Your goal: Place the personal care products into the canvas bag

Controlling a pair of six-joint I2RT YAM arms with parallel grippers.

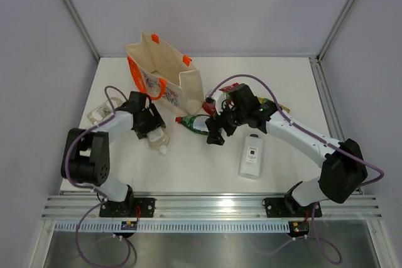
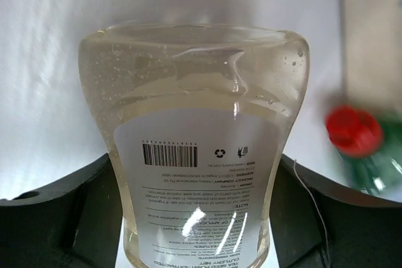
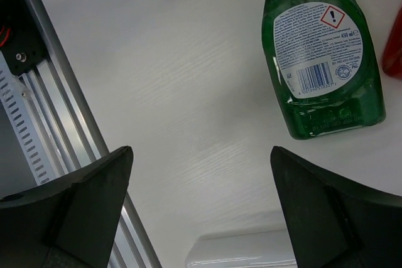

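Green bottle [image 3: 323,61] reads 450 ml; left gripper [image 2: 195,174] clasps barcoded clear bottle [image 2: 195,80].

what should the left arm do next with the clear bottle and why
Probably carry the clear pale-yellow bottle to the canvas bag: it is held squarely between the jaws, which press on its body from both sides. The canvas bag stands just beyond.

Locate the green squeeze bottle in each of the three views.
Top external: green squeeze bottle lies mid-table, in front of the canvas bag.
Left wrist: blurred at the right edge, red cap leftward.
Right wrist: upper right, back label up.
Shared landmark: clear pale-yellow bottle, left of it in top and left wrist views.
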